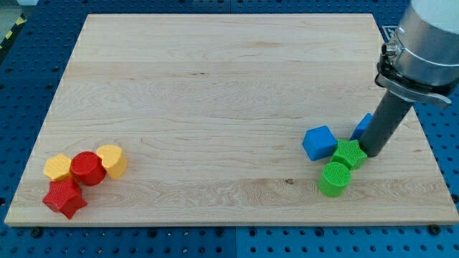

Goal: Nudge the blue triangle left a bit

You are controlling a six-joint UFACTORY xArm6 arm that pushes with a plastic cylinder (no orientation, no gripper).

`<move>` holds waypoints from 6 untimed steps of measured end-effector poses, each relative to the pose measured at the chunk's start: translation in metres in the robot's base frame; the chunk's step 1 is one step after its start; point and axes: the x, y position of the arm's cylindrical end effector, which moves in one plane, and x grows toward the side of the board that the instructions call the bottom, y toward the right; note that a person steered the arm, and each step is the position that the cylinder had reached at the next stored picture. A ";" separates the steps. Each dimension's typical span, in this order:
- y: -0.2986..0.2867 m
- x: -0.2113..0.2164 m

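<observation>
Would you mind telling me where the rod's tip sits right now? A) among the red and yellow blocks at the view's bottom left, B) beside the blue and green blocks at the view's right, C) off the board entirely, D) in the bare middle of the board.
B: my tip rests at the view's right, next to the green block and in front of the partly hidden blue triangle.

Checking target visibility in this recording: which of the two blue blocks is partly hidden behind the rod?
The blue triangle, at the view's right. Only a corner shows beside the rod, just above my tip. The blue cube to its left is fully visible.
</observation>
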 end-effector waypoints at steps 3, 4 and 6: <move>0.041 -0.009; 0.041 -0.016; 0.018 -0.038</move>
